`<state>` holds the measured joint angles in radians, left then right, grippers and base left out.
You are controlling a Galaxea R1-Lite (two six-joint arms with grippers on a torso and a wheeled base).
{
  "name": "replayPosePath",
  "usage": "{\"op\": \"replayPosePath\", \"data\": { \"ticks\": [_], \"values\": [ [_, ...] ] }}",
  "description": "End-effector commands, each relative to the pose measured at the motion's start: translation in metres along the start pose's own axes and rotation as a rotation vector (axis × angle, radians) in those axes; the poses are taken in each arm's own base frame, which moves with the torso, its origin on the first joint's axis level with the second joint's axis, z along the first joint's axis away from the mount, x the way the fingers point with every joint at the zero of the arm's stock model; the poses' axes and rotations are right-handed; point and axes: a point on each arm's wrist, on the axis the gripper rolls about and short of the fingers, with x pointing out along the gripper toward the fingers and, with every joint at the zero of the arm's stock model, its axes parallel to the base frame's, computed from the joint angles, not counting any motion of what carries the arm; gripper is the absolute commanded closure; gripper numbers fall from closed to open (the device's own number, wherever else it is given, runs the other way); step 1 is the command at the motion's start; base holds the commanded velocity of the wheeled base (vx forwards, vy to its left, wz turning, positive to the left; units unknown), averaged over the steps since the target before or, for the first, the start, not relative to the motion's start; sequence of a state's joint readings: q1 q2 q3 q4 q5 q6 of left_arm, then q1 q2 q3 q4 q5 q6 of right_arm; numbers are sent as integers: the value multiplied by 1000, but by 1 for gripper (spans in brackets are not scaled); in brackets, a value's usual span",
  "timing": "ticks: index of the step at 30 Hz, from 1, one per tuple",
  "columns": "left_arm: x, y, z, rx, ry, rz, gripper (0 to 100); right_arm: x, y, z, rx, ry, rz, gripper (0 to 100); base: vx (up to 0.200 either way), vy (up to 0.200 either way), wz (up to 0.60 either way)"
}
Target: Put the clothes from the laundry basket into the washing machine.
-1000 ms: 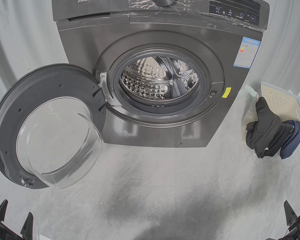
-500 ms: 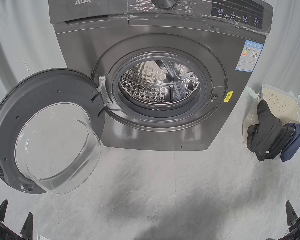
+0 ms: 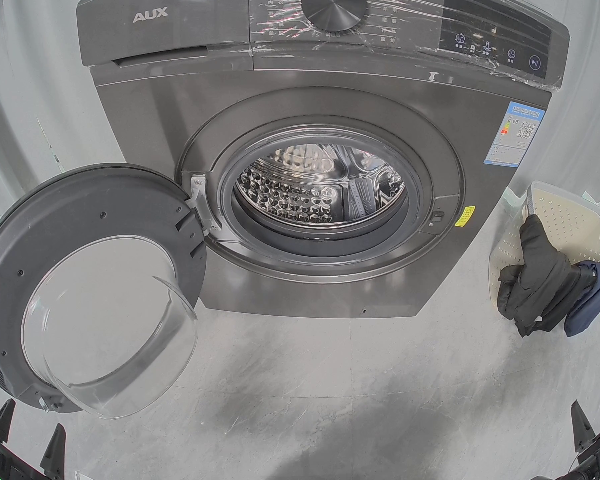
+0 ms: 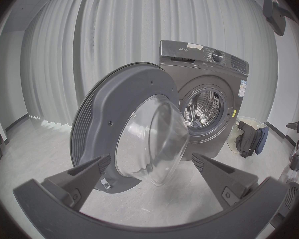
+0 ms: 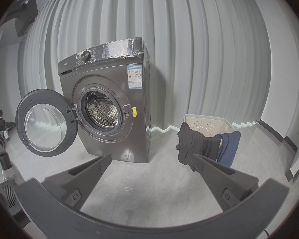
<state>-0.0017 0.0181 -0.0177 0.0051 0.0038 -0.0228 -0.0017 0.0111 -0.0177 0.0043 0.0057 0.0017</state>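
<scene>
- We are recording the left gripper (image 3: 32, 428) at the near left, hanging low over the floor (image 3: 353, 381); its jaws are standing wide apart and holding nothing.
- We are recording the right gripper (image 3: 593, 401) at the near right, equally wide open and empty, well apart from the clothes.
- The door (image 3: 80, 235) is hanging fully open on its hinge at the left of the opening, its glass bowl facing us.
- The washer (image 3: 153, 108) is standing square ahead. We are seeing a bare steel drum (image 3: 293, 195) with no clothing in it.
- The basket (image 3: 570, 218) is sitting on the floor just beside the washer, on the right. A black garment (image 3: 540, 275) is draping over its near rim and trailing toward the floor; a blue garment (image 3: 593, 295) is lying over the rim touching it.
- We are judging the task to be at its opening step: nothing loaded, nothing grasped.
- We are judging that the next move calls for the right arm, being nearer, to go to the basket rim, close on the black garment where it bunches, and lift it clear before carrying it across to the opening.
</scene>
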Motion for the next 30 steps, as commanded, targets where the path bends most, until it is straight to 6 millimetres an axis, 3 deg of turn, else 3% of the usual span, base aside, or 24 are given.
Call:
{"op": "replayPosePath", "data": {
  "ticks": [1, 22, 27, 30],
  "values": [
    [0, 0, -4, 0, -2, 1, 0, 0, 0, -5, 0, 5, 1, 0, 0, -200, 0],
    [0, 0, -4, -2, -2, -1, 0, 0, 0, -5, 0, 5, 1, 0, 0, -200, 0],
    [0, 0, -4, -2, -2, -2, 0, 0, 0, -5, 0, 5, 2, 0, 0, 0, 0],
    [0, 0, -4, -2, -1, -2, 0, 0, 0, -5, -2, 4, 2, 0, 0, 0, -600]
  ]
}}
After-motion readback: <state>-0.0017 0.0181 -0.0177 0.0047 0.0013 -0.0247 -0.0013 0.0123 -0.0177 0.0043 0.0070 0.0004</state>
